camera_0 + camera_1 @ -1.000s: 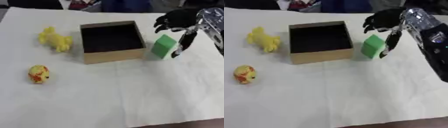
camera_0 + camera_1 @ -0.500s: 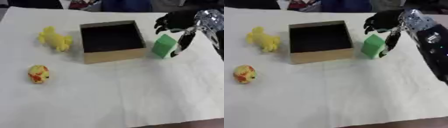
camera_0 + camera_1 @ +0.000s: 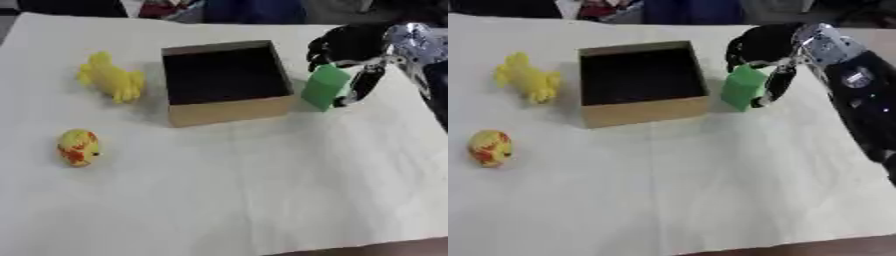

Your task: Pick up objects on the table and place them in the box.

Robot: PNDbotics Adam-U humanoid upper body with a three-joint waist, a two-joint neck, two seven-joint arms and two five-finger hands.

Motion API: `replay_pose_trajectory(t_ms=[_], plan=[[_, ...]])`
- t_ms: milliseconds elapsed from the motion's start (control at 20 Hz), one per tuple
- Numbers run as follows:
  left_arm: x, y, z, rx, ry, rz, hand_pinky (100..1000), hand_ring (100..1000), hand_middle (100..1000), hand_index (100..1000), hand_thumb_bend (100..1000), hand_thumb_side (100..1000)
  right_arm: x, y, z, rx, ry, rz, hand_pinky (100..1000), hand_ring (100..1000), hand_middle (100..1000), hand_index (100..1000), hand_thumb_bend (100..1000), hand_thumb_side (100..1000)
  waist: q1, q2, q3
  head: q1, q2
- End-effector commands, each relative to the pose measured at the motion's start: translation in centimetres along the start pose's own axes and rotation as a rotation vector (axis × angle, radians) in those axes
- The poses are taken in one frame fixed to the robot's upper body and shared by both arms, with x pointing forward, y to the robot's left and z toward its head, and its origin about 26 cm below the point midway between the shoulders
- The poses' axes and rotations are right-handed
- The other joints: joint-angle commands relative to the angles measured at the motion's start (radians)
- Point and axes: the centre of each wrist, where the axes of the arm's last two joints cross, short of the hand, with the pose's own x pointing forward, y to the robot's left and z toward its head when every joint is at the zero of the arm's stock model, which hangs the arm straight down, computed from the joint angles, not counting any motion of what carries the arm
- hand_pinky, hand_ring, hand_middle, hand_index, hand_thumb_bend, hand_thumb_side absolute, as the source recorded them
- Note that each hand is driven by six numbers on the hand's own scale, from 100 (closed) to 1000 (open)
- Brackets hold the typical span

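White-covered table (image 3: 262, 200); dark blurred shapes along far edge. Cardboard box (image 3: 229, 107) at centre-rear, interior empty as far as visible. Green block (image 3: 325, 86) tilted, just beside box wall at 3 o'clock. Right hand (image 3: 350, 45) over block: fingers curled at its top, thumb down its 3 o'clock face. Contact hard to confirm. Yellow toy (image 3: 112, 79) at box's 9 o'clock, yellow-red egg shape (image 3: 77, 147) at 7 o'clock. Left hand out of view.

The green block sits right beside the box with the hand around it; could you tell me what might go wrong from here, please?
1. The green block looks tilted in the right hand, whose fingers curl round it; it might slip on lifting.
2. The block stands close to the box wall, so a low carry could knock the box askew.
3. The box is empty, and the yellow toy and the egg-shaped toy lie far across it, a long reach.
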Motion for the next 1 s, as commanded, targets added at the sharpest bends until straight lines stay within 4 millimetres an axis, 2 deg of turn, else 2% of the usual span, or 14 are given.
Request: replay_pose_trajectory(t_ms=[50,100,350,500,1000], plan=[[0.5,0.1,-0.7,0.005,-0.026,0.009,330,564,571,743,145,1000,-1.1,-0.8,0.8,-0.009,0.026,0.017,863,949,805,814,369,409,0.003,-0.017,0.0,-0.003,-0.009],[0.5,0.0,-0.7,0.005,-0.026,0.01,330,564,571,743,143,1000,-1.0,-0.8,0.7,-0.006,0.025,0.017,861,948,796,815,308,383,0.003,-0.017,0.0,-0.003,-0.01],[0.5,0.1,-0.6,0.006,-0.025,0.009,330,564,571,742,140,1000,-1.0,-0.7,0.6,0.005,0.022,0.008,850,935,765,789,192,330,0.004,-0.018,0.002,-0.002,-0.01],[0.5,0.1,-0.7,0.006,-0.025,0.009,330,564,571,741,140,1000,-1.1,-0.8,0.6,-0.011,0.028,-0.003,842,923,743,731,111,323,0.004,-0.019,0.001,-0.002,-0.01],[0.5,0.1,-0.8,0.008,-0.027,0.011,332,564,572,741,140,1000,-1.4,-2.1,1.1,-0.112,0.064,-0.029,811,892,675,577,100,266,0.002,-0.021,-0.002,-0.002,-0.014]])
